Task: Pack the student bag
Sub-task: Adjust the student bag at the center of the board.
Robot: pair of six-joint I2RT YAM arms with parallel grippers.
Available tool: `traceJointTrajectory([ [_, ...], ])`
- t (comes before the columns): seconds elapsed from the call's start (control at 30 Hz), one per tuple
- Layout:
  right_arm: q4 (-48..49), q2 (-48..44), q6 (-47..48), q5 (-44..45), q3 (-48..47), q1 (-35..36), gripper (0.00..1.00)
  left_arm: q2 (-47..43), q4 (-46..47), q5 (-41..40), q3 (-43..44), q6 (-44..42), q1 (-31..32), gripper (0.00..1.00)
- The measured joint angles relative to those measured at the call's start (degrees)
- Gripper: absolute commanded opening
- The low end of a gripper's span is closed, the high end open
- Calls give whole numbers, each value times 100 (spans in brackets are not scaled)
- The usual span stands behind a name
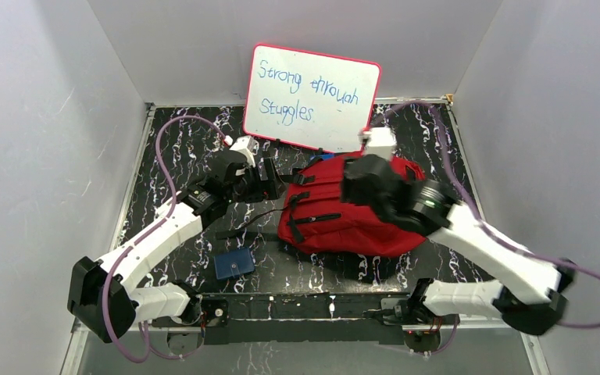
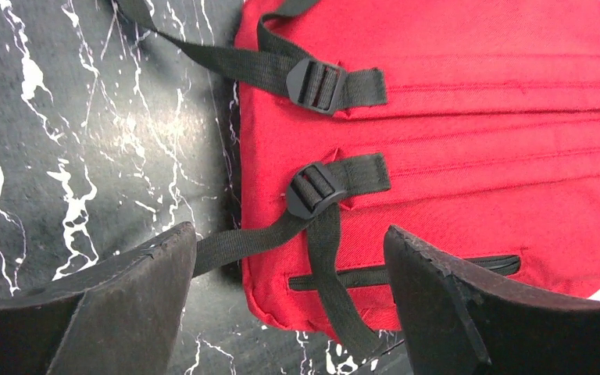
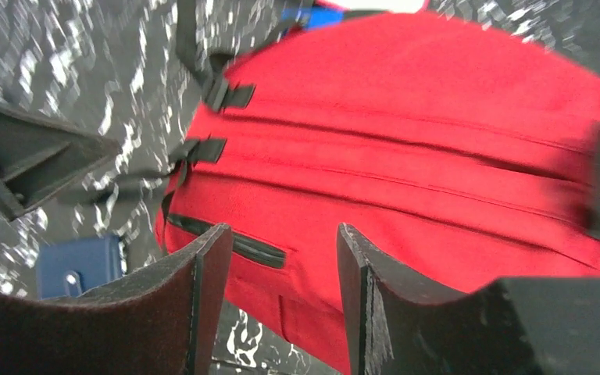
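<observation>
black marbled table [image 1: 173, 148]: red backpack [image 1: 336, 226] lies flat centre-right, long axis left-right, buckle end just ahead of left gripper [image 2: 287, 238], wide open and empty; right gripper [image 3: 283, 230] hovers directly over it, jaws parted, holding nothing.

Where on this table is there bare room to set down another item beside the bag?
Bare table: the far-left patch between the left wall and the left hand; the near strip between the blue pouch and the student bag. Crowded: the straps by the left hand, the bag under the right hand, and the gap by the whiteboard.
</observation>
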State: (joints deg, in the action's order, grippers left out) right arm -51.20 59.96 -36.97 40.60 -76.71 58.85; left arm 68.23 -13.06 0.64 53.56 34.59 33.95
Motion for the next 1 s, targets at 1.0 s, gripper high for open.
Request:
traceJointTrajectory([
  [1.0,1768,-669,942,-4308,2382,-2734,56,1078,951,769,-407,520,-4,87],
])
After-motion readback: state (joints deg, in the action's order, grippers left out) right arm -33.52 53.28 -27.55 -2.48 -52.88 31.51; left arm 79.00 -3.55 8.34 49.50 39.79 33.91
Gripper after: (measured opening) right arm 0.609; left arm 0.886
